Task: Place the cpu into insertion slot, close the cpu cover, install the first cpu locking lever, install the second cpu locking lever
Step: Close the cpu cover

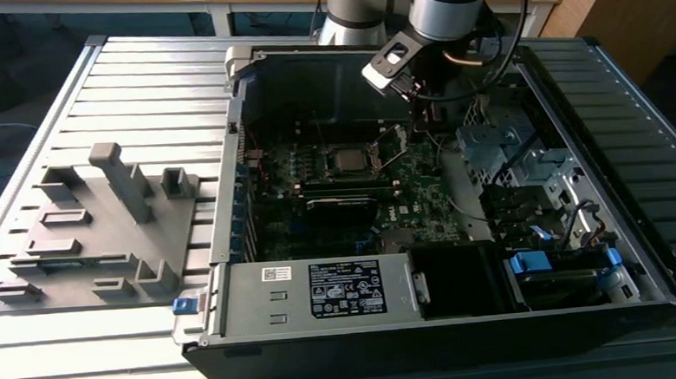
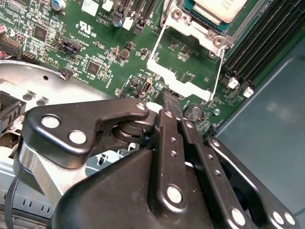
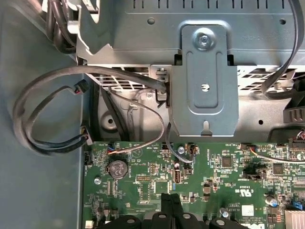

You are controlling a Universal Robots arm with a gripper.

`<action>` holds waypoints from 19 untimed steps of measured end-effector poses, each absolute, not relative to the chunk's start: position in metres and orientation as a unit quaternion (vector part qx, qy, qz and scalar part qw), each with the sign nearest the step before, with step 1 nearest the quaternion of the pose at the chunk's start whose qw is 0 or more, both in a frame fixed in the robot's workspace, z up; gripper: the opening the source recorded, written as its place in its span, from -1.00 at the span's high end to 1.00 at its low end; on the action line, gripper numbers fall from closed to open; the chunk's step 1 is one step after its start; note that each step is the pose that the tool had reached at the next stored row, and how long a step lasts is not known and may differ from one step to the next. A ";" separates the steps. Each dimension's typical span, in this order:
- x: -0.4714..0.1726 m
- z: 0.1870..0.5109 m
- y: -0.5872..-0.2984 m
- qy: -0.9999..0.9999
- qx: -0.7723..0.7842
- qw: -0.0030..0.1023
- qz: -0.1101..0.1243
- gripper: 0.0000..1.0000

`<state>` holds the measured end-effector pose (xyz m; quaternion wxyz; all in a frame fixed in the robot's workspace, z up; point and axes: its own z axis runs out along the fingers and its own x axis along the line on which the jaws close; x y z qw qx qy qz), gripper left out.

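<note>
The cpu (image 1: 346,159) lies flat in the insertion slot (image 2: 236,21) on the green board, its silvery top (image 2: 217,8) showing. The cpu cover (image 2: 181,83) is a silvery frame with a square window. It is swung open and stands tilted beside the slot (image 1: 394,147). My gripper (image 2: 170,99) is shut, its black fingers pressed together with nothing seen between them. Its tips sit right at the cover's free edge, on the side away from the cpu. In the exterior view the gripper (image 1: 424,122) hangs inside the case, to that view's right of the slot.
Long black memory slots (image 2: 267,43) run beside the slot. A coin battery (image 2: 193,113) sits close to the fingertips. Looped cables (image 3: 47,119) and a grey metal bracket (image 3: 205,81) line the case wall. A grey fixture plate (image 1: 86,237) lies outside the case.
</note>
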<state>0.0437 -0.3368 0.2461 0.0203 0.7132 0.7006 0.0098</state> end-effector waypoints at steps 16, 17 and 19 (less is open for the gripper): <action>0.033 0.243 -0.337 0.700 0.713 0.028 0.017 0.79; 0.030 0.243 -0.337 0.700 0.713 0.029 0.019 0.79; 0.024 0.243 -0.337 0.700 0.713 0.034 0.023 0.79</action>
